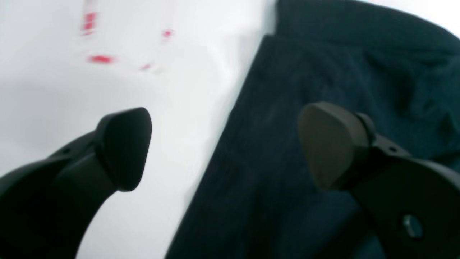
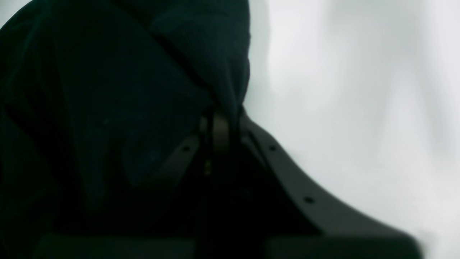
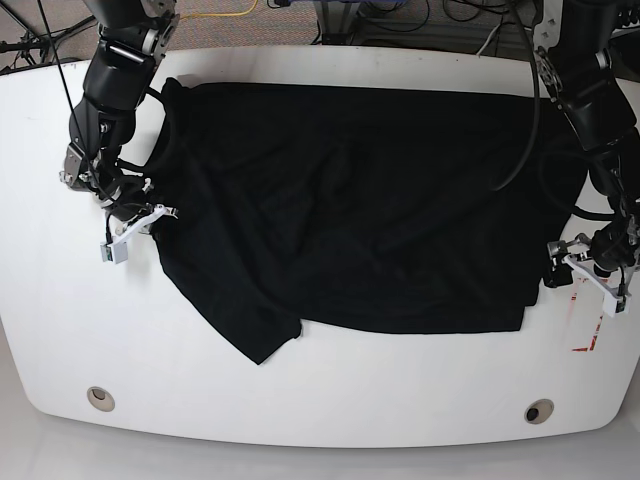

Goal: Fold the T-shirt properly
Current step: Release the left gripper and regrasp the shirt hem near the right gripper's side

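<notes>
1. The T-shirt [image 3: 350, 200] lies spread across the white table [image 3: 320, 390], its length running side to side and one sleeve trailing toward the table's near edge. Laid out flat like this, it looks ready for a first fold.
2. The two arms sit at opposite ends of the shirt, probably so both ends can be lifted together.
3. The right gripper [image 2: 215, 118] is at the shirt's edge on the base view's left. Its jaws are clamped together on a bunched pinch of cloth.
4. The left gripper [image 1: 224, 147] hovers at the shirt's other end, straddling the edge there: one fingertip [image 1: 124, 147] over bare table, the other over cloth. Its jaws stand wide apart, holding nothing.
</notes>
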Motion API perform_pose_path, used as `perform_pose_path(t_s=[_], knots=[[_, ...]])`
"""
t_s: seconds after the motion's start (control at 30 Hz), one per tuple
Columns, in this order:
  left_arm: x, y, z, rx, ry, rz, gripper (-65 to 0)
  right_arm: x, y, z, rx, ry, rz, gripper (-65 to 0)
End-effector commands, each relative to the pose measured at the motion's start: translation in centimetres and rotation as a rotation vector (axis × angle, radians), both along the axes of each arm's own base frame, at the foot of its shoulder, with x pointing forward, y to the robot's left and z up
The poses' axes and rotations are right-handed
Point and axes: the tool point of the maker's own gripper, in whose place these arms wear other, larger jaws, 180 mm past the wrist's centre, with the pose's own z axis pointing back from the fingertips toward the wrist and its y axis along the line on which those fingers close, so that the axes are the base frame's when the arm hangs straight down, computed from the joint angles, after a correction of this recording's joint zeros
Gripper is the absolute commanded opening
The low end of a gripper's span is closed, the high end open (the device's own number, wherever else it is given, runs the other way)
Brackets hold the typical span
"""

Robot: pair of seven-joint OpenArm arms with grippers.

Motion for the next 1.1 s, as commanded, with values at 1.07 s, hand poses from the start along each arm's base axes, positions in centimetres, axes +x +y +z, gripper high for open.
perform_pose_path(t_s=[1.07], knots=[[4.3,-3.8,-4.5,-0.077,0.003,-0.046,0.0,-0.5,-0.7,0.0,-0.043,0.024,0.016,-65.0]])
